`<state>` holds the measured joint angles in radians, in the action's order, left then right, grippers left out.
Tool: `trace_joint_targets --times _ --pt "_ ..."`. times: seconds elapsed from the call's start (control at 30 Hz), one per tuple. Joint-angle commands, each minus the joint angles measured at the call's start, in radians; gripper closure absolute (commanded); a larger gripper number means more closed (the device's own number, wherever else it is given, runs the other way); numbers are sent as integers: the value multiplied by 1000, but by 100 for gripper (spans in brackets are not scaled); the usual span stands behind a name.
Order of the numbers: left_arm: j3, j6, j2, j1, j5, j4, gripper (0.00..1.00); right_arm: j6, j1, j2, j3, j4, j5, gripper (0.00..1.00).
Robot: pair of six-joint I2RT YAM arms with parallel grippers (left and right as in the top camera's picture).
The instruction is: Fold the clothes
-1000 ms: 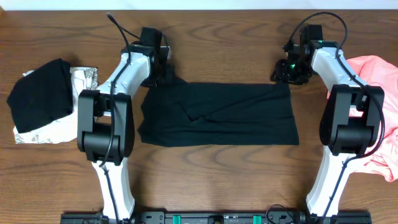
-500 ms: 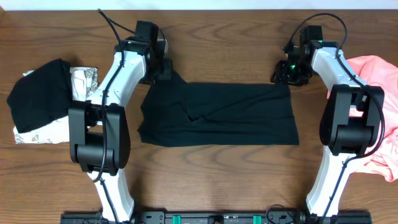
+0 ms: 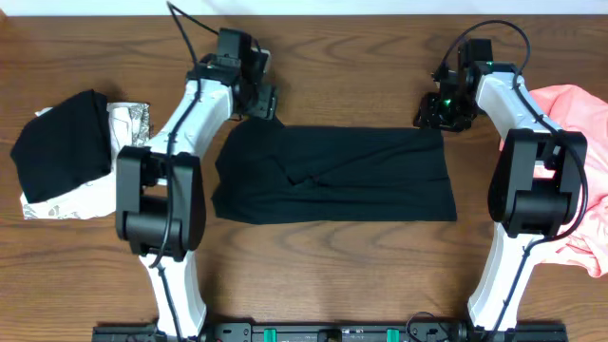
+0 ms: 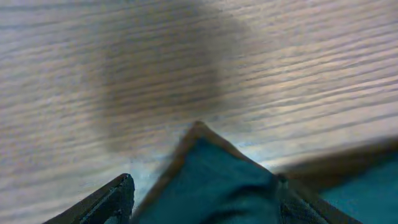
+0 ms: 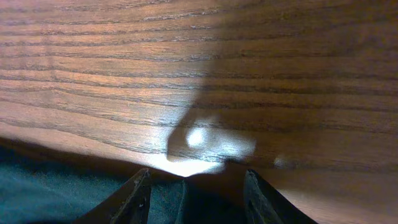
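**Both pincers at the far corners of the black tee**

I have the black T-shirt (image 3: pixel 332 176) lying flat on the table (image 3: pixel 332 57) as a wide band, filling the gap between my two pincers. The left pincer (image 3: pixel 258 103) is moving over the shirt's far left corner, and the right pincer (image 3: pixel 435 114) sits just at its far right corner. Outward of the left pincer, a second black garment (image 3: pixel 59 142) rests on a white-grey patterned one (image 3: pixel 125 119). Outward of the right pincer lies the salmon-pink one (image 3: pixel 575 114). All three are well apart from the work.

I judge the tee to be thin, limp and light. It should sag between the two grips and drag on the wood rather than hold any shape, and folded layers may slide apart. So I would pinch right at the corners, deep enough to catch every layer.

The overhead view gives me the layout and a diagonal crease toward the left pincer's side, but not the jaw gaps. The left wrist view — blurred — shows its fingers (image 4: pixel 118 196) spread wide, with a pointed corner of cloth poking forward between them, unclamped as far as I can tell. The right wrist view is sharper. Its fingers (image 5: pixel 138 194) are parted too — the gap narrower in the picture — with the shirt's edge running off to one side and dark fabric low between them. I cannot tell whether they touch it.
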<state>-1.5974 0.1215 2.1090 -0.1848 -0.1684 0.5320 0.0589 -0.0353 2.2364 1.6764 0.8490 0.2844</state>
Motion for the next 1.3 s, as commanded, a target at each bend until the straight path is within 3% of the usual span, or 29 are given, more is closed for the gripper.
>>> trace_joint_targets --times 0.0,0.6,0.7,0.83,0.9,1.0,1.27 --pt "0 56 44 2 59 -19 28 -3 -3 7 3 4 6 54" --pt "0 61 144 -41 61 -48 29 -3 -3 7 3 6 12 53" --pt "0 61 147 -45 61 -32 40 -4 -3 7 3 7 12 53" --pt "0 61 147 -45 61 -3 76 -4 -3 7 3 7 11 53" --pt "0 61 147 -45 61 13 88 -4 -3 7 3 7 11 53" --pt "0 61 146 -45 61 24 94 -4 -3 7 3 7 11 53" --pt "0 49 95 -45 61 48 94 -4 -4 7 3 8 11 53"
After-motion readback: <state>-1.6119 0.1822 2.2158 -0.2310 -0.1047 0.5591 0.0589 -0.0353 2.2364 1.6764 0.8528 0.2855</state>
